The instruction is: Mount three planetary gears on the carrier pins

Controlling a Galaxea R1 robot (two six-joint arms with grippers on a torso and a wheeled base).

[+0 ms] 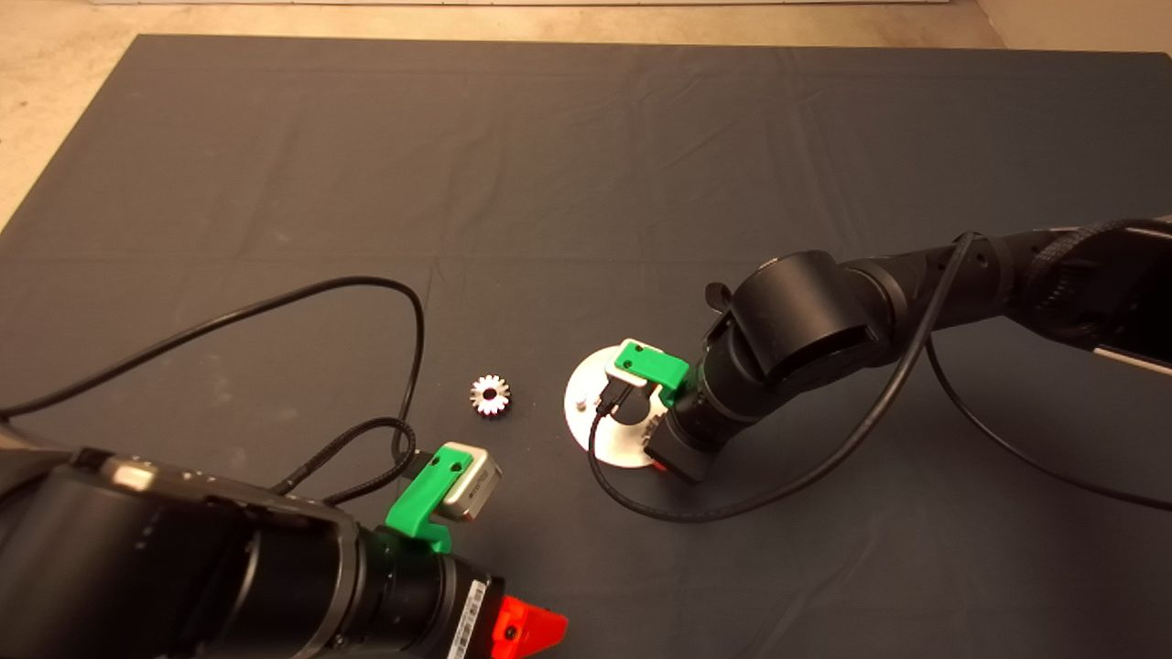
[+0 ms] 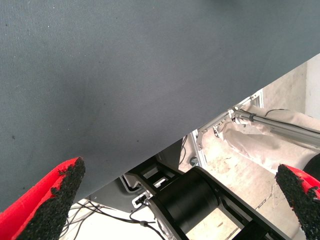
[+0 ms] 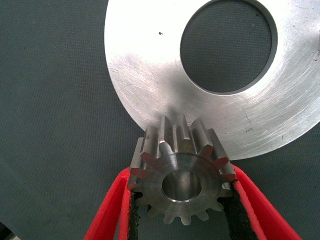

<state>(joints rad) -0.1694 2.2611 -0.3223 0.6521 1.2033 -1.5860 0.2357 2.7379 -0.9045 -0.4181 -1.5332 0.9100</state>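
Right wrist view, right gripper (image 3: 182, 200) clamping gear (image 3: 181, 172) at disc (image 3: 150, 75) (head view hides this), left gripper (image 2: 182, 200) fingers apart.

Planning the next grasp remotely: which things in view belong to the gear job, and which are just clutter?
Job:
gear gripped by right gripper over the carrier disc
loose gear on mat
one visible carrier pin

Not the job:
left gripper, open, parked lower left
black cables
dark mat

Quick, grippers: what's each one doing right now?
Left gripper: open, empty, parked at the mat's edge.
Right gripper: shut on a gear over the disc.
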